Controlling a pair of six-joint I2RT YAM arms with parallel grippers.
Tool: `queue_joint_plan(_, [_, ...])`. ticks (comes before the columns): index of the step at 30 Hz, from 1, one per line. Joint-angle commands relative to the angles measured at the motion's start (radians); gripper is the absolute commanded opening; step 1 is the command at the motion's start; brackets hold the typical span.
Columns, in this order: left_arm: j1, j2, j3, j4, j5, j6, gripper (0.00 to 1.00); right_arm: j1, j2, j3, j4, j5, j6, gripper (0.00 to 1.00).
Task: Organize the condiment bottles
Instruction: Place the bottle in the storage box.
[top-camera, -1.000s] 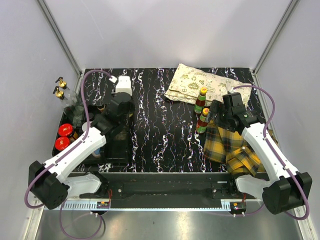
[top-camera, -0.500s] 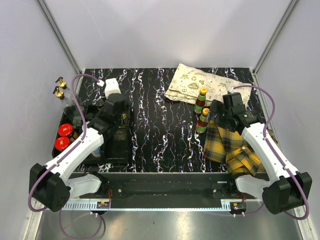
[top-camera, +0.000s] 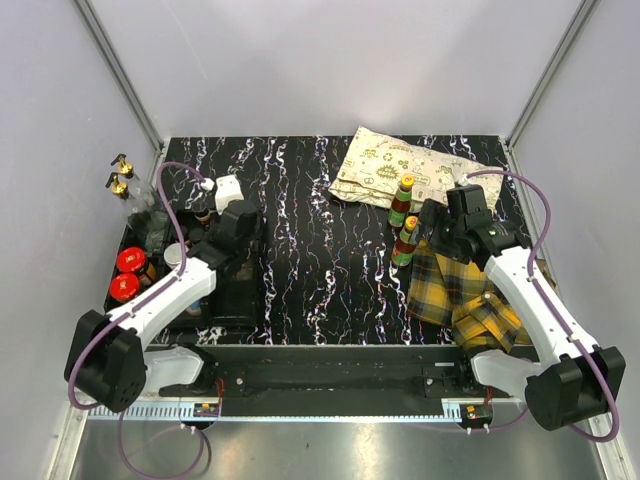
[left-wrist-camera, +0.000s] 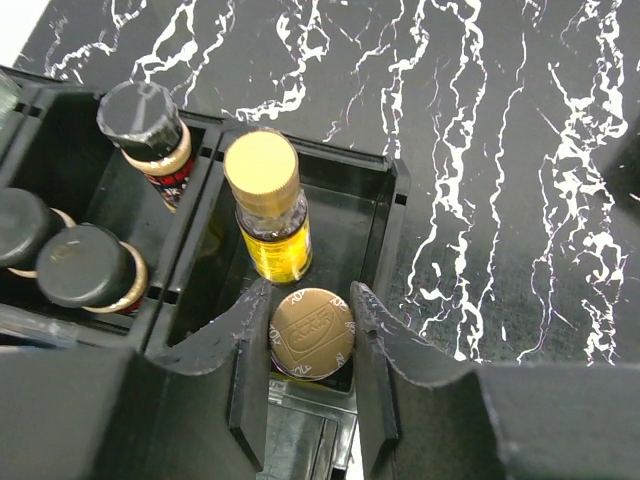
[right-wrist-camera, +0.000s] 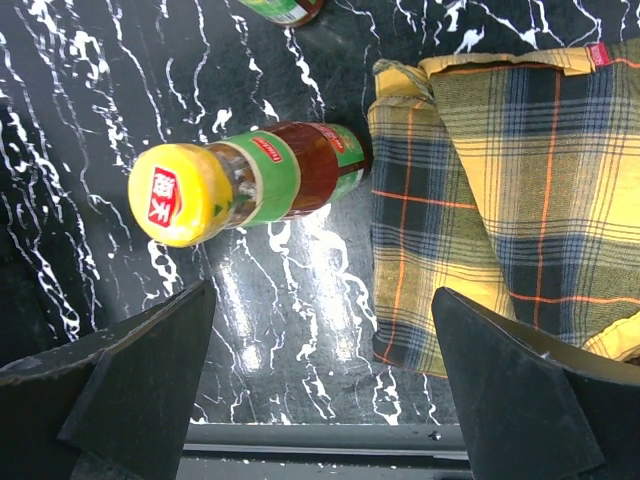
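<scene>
1. My left gripper (left-wrist-camera: 310, 300) pinches the gold-capped bottle (left-wrist-camera: 312, 333) at its cap, with one finger on each side, as far as I can judge.
2. This bottle stands inside the black tray (left-wrist-camera: 394, 205), in the same compartment as the yellow-capped bottle (left-wrist-camera: 265, 205) and just beside it.
3. I think I hold it from above by the cap because the compartment walls leave little room lower down.
4. My right gripper (right-wrist-camera: 322, 295) is spread wide and holds nothing.
5. The sauce bottle (right-wrist-camera: 250, 185) stands on the table (right-wrist-camera: 300, 60) ahead of the right fingertips, not yet between them, near the plaid cloth (right-wrist-camera: 500, 200).
6. I judge the wide spread is for taking this bottle, which is well apart from the tray.
</scene>
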Motion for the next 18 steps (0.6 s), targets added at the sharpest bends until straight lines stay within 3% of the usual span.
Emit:
queue_joint_plan(1, [0.011, 0.019, -0.004, 0.106, -0.007, -0.043, 0.00, -0.006, -0.046, 0.023, 0.046, -0.033, -0.017, 1.00])
queue_joint_plan(7, [0.017, 0.050, -0.016, 0.108, -0.004, -0.063, 0.05, -0.006, -0.074, 0.013, 0.085, -0.093, -0.031, 1.00])
queue_joint_plan(14, [0.017, 0.050, -0.037, 0.105, -0.002, -0.077, 0.29, -0.006, -0.082, 0.012, 0.113, -0.138, -0.046, 1.00])
queue_joint_plan(18, [0.017, 0.050, -0.039, 0.095, -0.001, -0.078, 0.50, -0.005, -0.083, 0.016, 0.118, -0.145, -0.064, 1.00])
